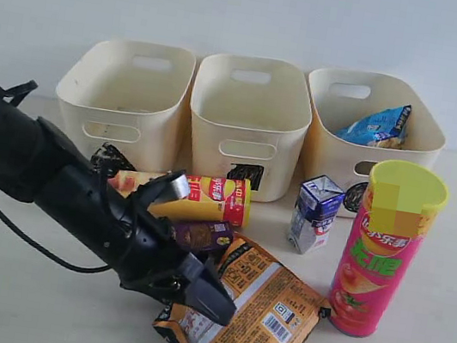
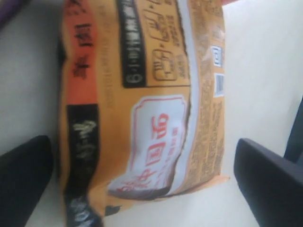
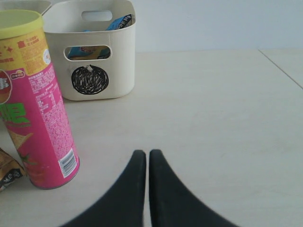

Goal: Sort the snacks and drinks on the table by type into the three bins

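Note:
The orange bag [image 1: 254, 315] lies flat at the front, and my left gripper [image 1: 202, 294] hovers over its near end. In the left wrist view the gripper [image 2: 147, 189] is open: the bag [image 2: 142, 109] lies between the two dark fingers [image 2: 26, 175], which stay apart from it. The yellow-and-red tube [image 1: 202, 198] lies on its side before the bins. The pink tube [image 1: 383, 248] and the small carton [image 1: 316, 213] stand upright. The right bin [image 1: 419, 123] holds a blue-and-white bag [image 1: 379, 126]. My right gripper [image 3: 144, 158] is shut and empty, beside the pink tube [image 3: 38, 109].
The left bin [image 1: 81, 83] and middle bin [image 1: 294, 117] show nothing inside. A small dark purple packet [image 1: 201, 235] lies between the lying tube and the orange bag. The circle-marked bin [image 3: 123, 52] stands beyond the pink tube. The left arm's cable [image 1: 18, 234] trails over the table.

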Available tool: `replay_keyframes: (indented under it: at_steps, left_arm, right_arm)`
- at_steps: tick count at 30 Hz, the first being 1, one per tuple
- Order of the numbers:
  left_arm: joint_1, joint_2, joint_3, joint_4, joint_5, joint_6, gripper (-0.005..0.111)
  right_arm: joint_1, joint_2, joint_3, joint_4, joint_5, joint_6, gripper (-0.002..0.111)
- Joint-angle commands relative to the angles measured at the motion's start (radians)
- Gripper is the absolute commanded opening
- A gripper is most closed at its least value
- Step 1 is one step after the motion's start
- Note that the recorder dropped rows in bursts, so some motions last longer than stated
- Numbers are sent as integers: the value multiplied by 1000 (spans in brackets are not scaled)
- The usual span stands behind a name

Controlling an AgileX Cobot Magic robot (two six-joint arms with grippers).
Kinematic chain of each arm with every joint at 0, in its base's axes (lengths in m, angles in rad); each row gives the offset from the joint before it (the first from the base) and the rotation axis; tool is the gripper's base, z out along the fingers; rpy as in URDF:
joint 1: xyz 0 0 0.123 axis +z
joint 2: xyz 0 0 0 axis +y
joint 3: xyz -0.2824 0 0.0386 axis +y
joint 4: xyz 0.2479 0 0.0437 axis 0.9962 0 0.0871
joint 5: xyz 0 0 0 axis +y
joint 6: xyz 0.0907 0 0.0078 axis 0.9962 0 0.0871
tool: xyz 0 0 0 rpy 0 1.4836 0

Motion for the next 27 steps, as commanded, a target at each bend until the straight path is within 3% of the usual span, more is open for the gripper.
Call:
replay_keyframes:
  at_steps: [1, 11, 17, 18, 20, 21, 23, 24, 26, 27]
  left_arm:
    - [-52, 23, -21, 33, -19, -21, 92]
    - [-138, 23, -87, 148, -43, -195, 91]
    - [-145, 67, -89, 121, -127, -230, 88]
    - [-145, 76, -92, 121, -127, -232, 84]
    - [-145, 81, -112, 145, -125, -269, 64]
    - [-145, 81, -121, 151, -121, -287, 49]
    - [-145, 81, -133, 175, -121, -315, 33]
    - [-145, 81, -133, 199, -121, -322, 17]
    - [-145, 81, -133, 226, -107, -322, 4]
    - [-145, 81, -133, 224, -94, -322, 4]
  right_arm:
    - [2, -6, 4, -4, -7, 0, 0]
    - [2, -6, 4, -4, -7, 0, 0]
    - [2, -6, 4, -4, -7, 0, 0]
    - [2, -6, 4, -4, -7, 0, 0]
    - [2, -6, 4, -4, -7, 0, 0]
    - [2, -6, 4, -4, -7, 0, 0]
    - [2, -6, 4, -4, -7, 0, 0]
    - [2, -6, 4, -4, -7, 0, 0]
    - [2, -6, 4, -4, -7, 0, 0]
    - [2, -6, 4, -4, -7, 0, 0]
